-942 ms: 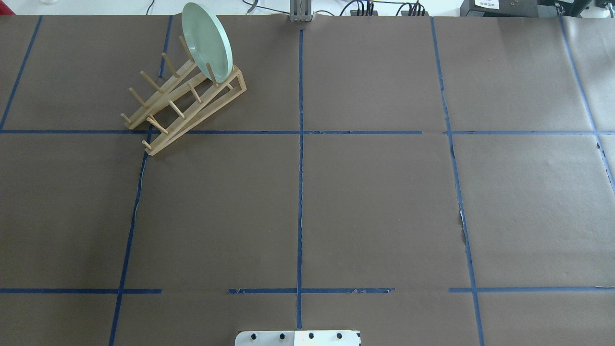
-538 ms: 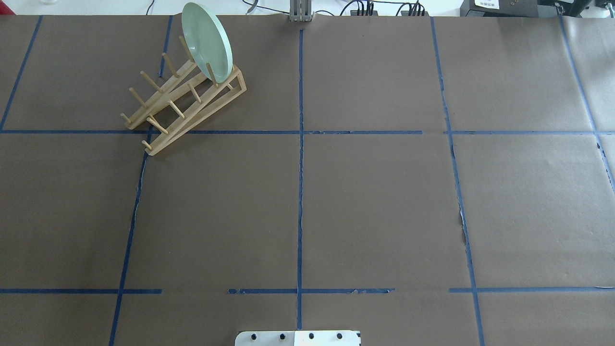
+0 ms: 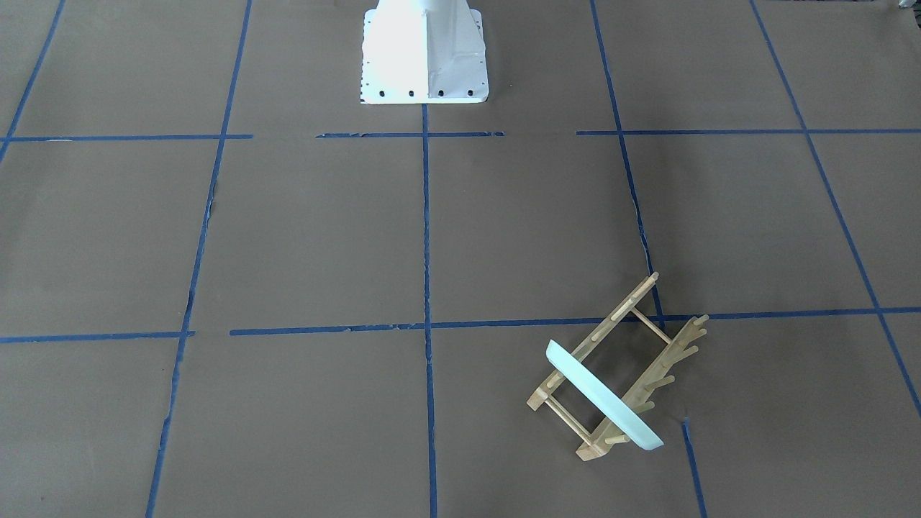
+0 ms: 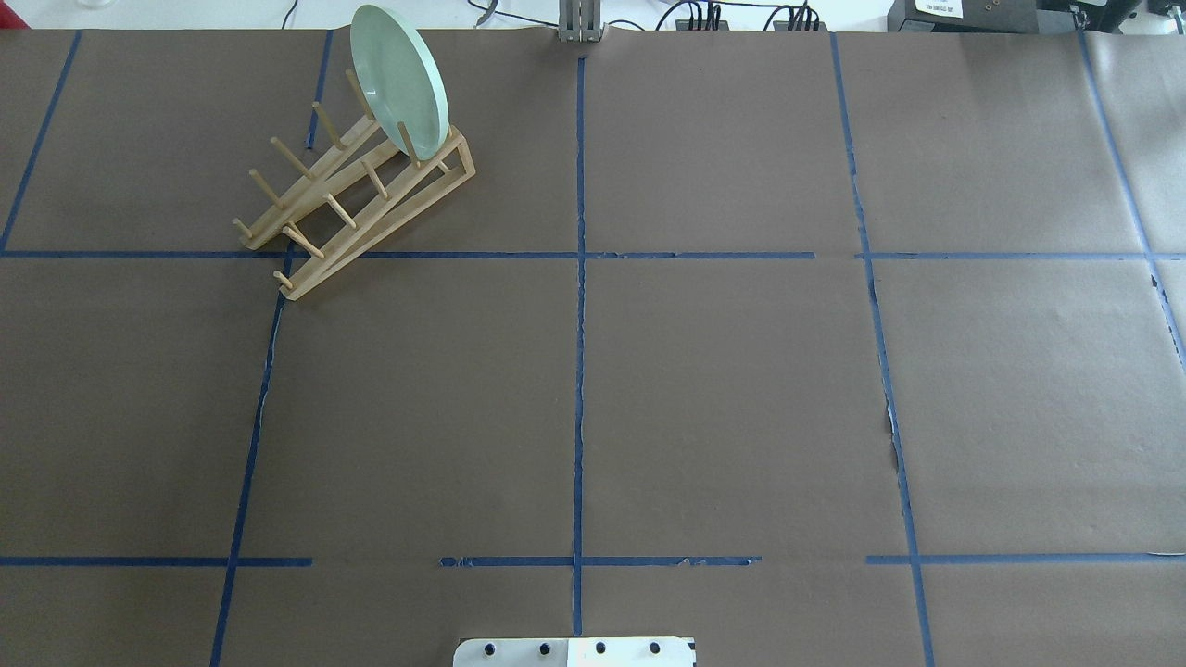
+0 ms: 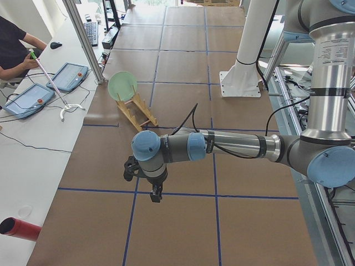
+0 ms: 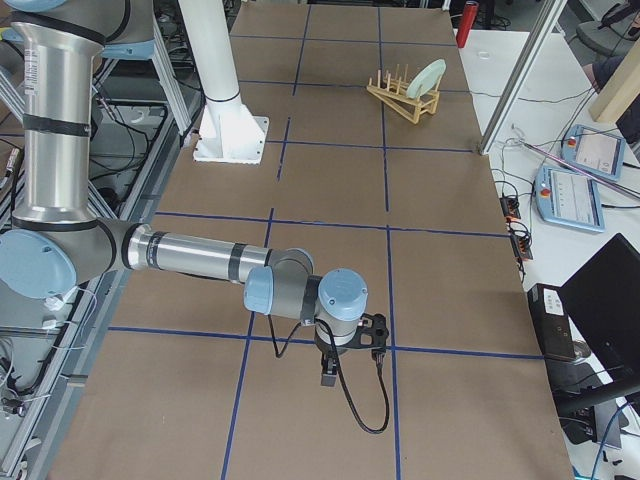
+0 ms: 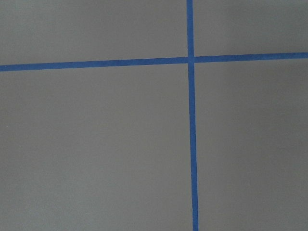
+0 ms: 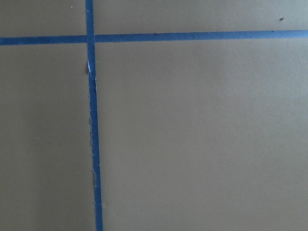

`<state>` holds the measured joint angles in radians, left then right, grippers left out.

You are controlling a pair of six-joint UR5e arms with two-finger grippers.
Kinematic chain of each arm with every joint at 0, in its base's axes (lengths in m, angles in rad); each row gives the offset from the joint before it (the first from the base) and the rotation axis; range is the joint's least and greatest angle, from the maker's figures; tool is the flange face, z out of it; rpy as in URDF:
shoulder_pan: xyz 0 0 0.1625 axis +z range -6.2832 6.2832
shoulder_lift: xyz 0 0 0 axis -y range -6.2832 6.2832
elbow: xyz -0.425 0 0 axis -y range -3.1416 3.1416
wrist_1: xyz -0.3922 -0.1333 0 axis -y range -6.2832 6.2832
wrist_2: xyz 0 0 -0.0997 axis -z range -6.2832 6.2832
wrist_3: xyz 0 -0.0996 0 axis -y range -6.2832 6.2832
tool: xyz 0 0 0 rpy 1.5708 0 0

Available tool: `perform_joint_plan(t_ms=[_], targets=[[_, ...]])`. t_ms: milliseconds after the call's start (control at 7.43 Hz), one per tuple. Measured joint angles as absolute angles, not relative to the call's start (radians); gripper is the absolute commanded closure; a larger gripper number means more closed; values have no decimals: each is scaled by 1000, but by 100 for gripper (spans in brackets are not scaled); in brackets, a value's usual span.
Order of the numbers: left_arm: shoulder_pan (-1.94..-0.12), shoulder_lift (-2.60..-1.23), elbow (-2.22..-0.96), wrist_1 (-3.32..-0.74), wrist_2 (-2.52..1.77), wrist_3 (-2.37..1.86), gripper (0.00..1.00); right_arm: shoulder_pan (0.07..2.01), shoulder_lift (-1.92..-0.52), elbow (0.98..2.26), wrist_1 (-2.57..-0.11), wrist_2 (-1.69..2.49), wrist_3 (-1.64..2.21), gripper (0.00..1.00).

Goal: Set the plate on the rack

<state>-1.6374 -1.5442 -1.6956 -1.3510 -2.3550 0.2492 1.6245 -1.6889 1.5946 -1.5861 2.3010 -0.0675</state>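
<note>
- We see the left arm [image 5: 238,145] and right arm [image 6: 190,250] as silver tubes with grey joints and light-blue round caps.
- We note a black cable [image 6: 366,431] looping off the right wrist.
- The white pedestal [image 3: 424,50] shows dark bolt holes along its foot.

No legible txt anywhere; white label [image 4: 939,7] on black box [image 4: 1001,17] unreadable
</note>
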Motion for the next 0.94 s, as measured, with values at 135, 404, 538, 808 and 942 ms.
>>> perform_joint_plan(t_ms=[135, 404, 538, 808, 942], targets=[[-1637, -1545, -1705, -1352, -2356, 263, 0, 1625, -1689, 1594, -1586, 2301, -68, 0], [-1636, -1546, -1710, -1355, -2361, 270, 0, 1624, -1689, 1594, -1586, 2301, -68, 0], [-1635, -1546, -1713, -1356, -2362, 270, 0, 1625, -1689, 1594, -1586, 2301, -67, 0], [-1635, -1546, -1714, -1356, -2362, 270, 0, 1624, -1689, 1594, -1586, 2301, -67, 0], [-1636, -1545, -1710, -1356, -2362, 270, 0, 1624, -1689, 1594, -1586, 2301, -67, 0]])
